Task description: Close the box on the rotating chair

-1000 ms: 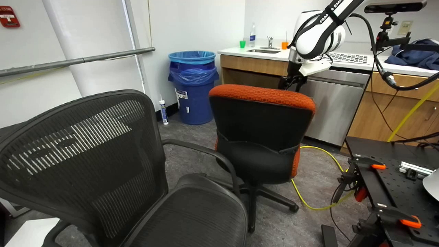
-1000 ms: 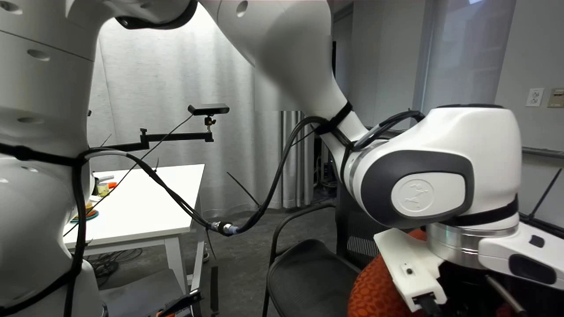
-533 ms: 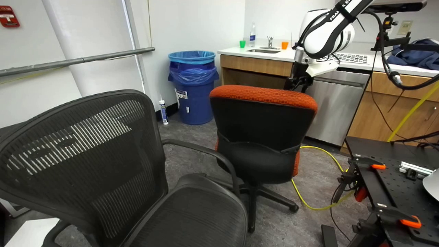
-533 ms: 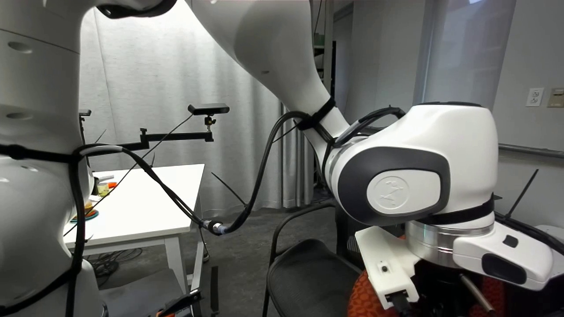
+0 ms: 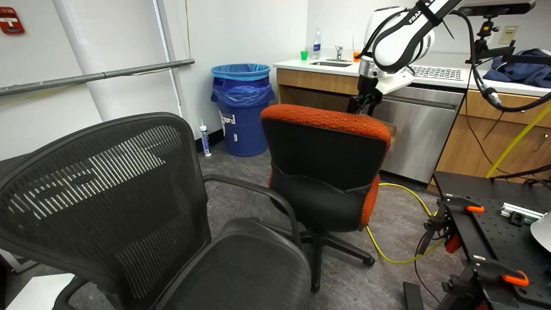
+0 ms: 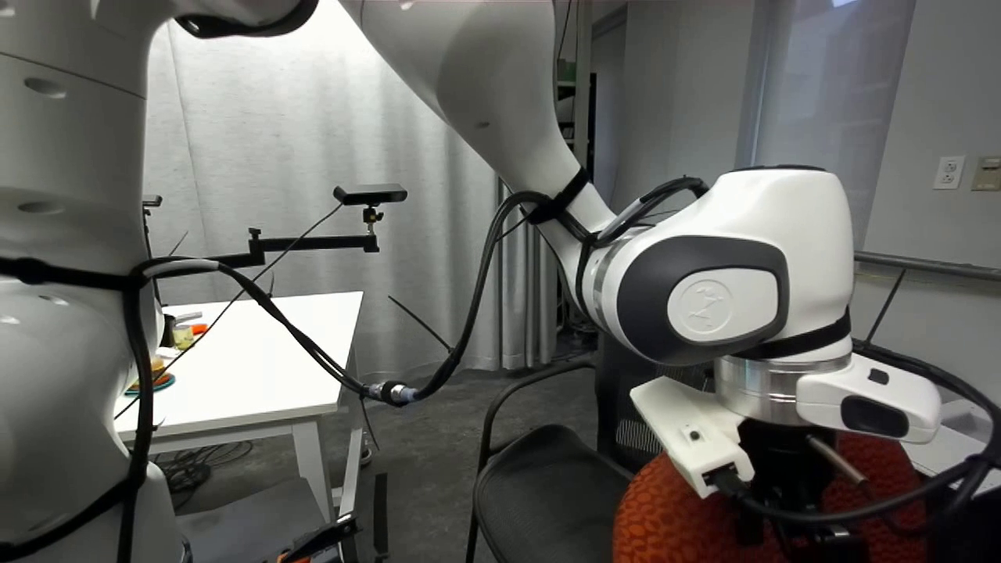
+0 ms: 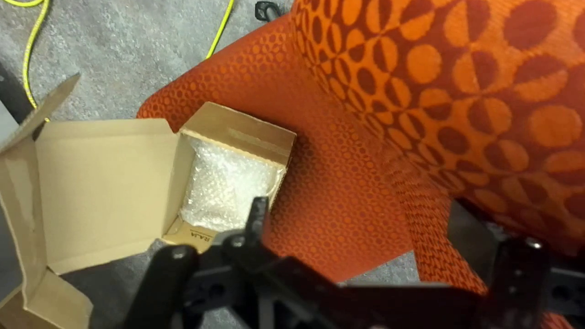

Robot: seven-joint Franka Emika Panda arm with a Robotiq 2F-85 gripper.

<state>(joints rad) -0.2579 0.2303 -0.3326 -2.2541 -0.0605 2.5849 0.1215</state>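
Observation:
The tan cardboard box (image 7: 179, 183) is open on the seat of the orange-red rotating chair (image 7: 347, 205) in the wrist view. Its lid (image 7: 105, 192) is folded out past the seat edge, flaps spread, and bubble wrap (image 7: 224, 187) lies inside. In an exterior view a brown edge of the box (image 5: 392, 130) shows behind the chair's black back shell (image 5: 327, 155); the chair's orange fabric also shows in an exterior view (image 6: 665, 508). My gripper (image 7: 388, 237) is wide open and empty, one finger over the box's near side, the other by the backrest; contact cannot be told.
A black mesh chair (image 5: 241, 267) stands close by the rotating chair. A blue bin (image 5: 243, 112), a counter with a sink (image 5: 331, 64) and a steel dishwasher (image 5: 417, 133) stand behind. A yellow cable (image 5: 387, 258) lies on the floor. A black table (image 5: 490, 224) stands at one side.
The arm first shifted right in an exterior view, then back left, and rose a little. The rotating chair has turned slightly, and a box edge now shows beside its backrest.

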